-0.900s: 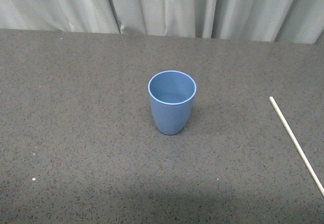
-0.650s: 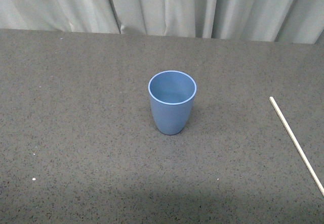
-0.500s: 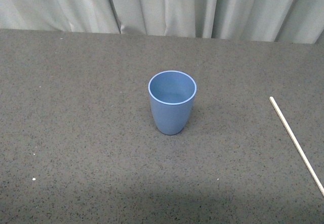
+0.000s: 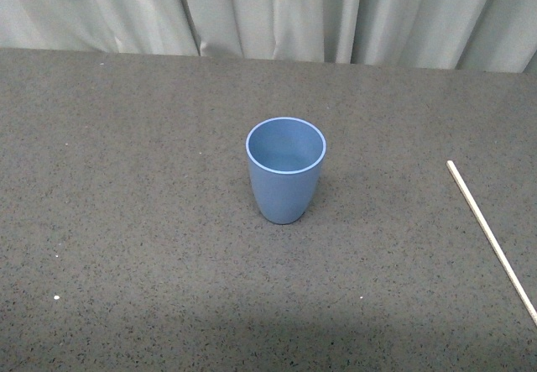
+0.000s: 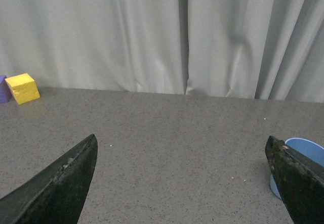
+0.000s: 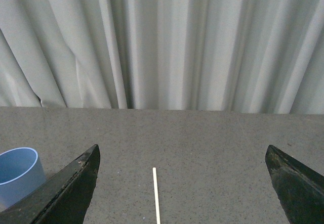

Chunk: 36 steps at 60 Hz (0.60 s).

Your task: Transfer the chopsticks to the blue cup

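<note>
Both jaws stood wide apart with nothing between them: on the left gripper and the right gripper we saw only two dark fingers at the sides of each wrist view, with table between.

From the front, the table ran back to a straight far edge where it met the curtain. The cup stood upright near the middle, mouth up, with bare speckled surface on every side of it. The stick lay flat, well apart from the cup on the right, slanting from its blunt far end toward the near right, where it ran out of the front view.

In the right wrist view, the stick lay on the table ahead of the gripper, lined up with the gap between the fingers and touching neither, its blunt end toward the curtain. The cup showed just beside one finger.

In the left wrist view, the cup sat partly behind one finger. A yellow block and a purple block rested together by the far edge, well apart from the cup.
</note>
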{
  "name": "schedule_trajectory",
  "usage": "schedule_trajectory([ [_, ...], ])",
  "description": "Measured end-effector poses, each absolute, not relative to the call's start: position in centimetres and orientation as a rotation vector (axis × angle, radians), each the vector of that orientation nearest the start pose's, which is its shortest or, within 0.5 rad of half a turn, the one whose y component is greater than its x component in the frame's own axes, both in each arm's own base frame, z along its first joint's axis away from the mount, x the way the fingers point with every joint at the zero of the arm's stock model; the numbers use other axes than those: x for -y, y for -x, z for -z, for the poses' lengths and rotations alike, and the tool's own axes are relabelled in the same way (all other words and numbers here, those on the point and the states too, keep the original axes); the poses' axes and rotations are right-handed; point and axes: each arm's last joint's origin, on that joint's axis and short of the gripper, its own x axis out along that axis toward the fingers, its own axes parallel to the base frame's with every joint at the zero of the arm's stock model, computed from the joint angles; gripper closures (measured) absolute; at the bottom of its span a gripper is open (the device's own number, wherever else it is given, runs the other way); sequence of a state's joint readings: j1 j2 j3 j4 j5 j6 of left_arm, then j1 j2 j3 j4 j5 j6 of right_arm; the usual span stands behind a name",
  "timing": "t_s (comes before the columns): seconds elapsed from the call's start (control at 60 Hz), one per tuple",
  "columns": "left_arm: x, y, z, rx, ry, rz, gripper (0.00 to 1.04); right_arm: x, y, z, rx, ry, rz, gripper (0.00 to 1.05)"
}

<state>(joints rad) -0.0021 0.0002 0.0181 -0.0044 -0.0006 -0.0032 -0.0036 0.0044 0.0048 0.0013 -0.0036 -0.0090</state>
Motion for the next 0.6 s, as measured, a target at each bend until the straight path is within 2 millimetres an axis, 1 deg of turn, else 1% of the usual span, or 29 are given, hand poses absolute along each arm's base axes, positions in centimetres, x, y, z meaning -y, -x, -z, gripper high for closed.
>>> schedule_trajectory([
  [0.6,0.02,-9.66,-16.92,0.014,0.003,0.002,0.07,0.02,-9.77,-16.49,0.002,0.009,0.0,0.09],
])
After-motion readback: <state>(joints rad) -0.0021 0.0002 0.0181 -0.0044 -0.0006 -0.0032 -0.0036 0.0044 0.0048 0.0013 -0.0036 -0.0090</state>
